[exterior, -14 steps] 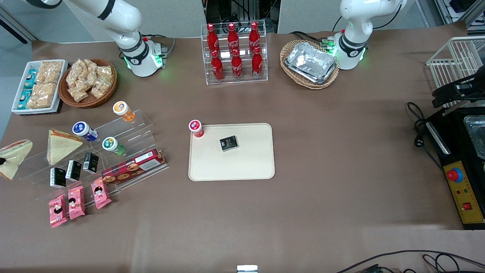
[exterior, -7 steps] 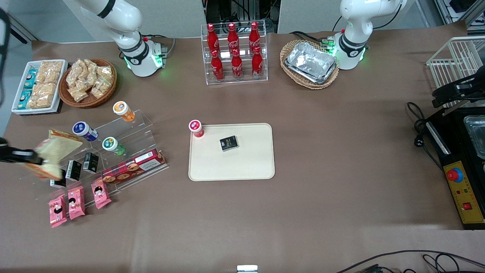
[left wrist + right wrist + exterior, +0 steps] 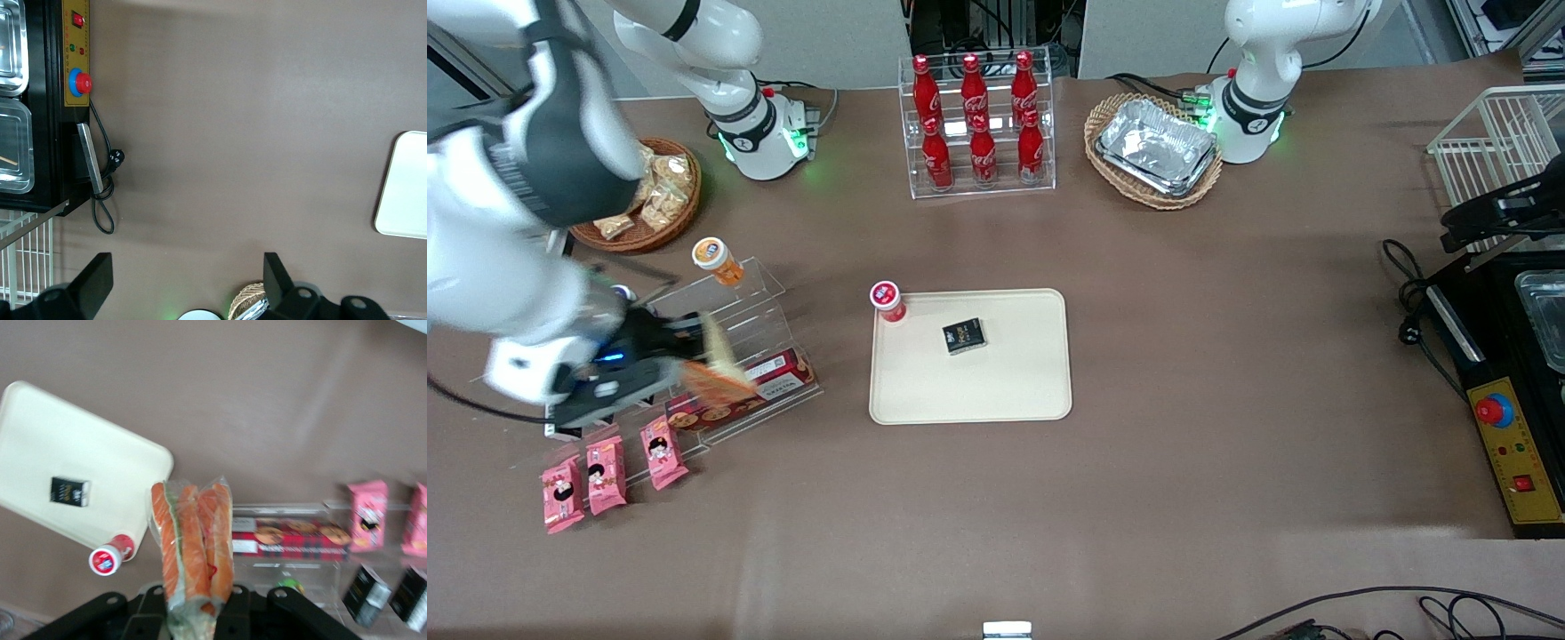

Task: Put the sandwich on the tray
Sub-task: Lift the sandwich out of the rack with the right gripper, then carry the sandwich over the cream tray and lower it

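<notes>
At the working arm's end of the table, three pink packets are seen lying in a row nearest the front camera, just in front of a clear stepped stand. Above that stand the gripper is held, its fingers pressed against the two faces of the sandwich, which is carried edge-up in the air, clear of the table; in the wrist view the sandwich is shown clamped between the dark fingers, its orange and green filling turned toward the camera. A red biscuit box is laid along the stand's lowest step, under the sandwich, and an orange-capped bottle is leaned on the top step. A wicker basket of snack bags is partly hidden by the arm. Nearer the table's middle, the tray is laid flat, well apart from the sandwich; a small black box is set on it and a red-capped bottle is stood at its corner, on or just at the rim. Farther from the camera a clear rack of red cola bottles is placed, and beside it, toward the parked arm, a basket of foil trays
</notes>
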`<state>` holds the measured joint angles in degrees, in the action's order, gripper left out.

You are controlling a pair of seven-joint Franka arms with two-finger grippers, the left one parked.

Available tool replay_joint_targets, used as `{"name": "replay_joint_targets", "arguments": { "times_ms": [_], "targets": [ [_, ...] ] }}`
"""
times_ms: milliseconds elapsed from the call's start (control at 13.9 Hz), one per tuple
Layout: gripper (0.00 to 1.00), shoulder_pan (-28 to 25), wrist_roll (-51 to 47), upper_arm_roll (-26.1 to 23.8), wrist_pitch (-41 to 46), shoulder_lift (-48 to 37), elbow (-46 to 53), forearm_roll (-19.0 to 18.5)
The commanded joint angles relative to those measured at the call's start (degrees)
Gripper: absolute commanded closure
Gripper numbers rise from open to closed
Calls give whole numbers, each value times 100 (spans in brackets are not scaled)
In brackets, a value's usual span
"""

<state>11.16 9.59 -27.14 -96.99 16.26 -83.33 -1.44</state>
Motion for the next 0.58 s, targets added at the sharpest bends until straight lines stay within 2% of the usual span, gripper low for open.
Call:
{"name": "replay_joint_targets", "arguments": {
  "times_ms": [0, 288, 504],
  "targets": [
    [92, -761, 788, -11, -119, 263, 107, -120],
    [91, -1632, 1297, -11, -381, 597, 80, -436],
    [91, -1967, 1782, -11, -899, 957, 54, -550]
  ]
}}
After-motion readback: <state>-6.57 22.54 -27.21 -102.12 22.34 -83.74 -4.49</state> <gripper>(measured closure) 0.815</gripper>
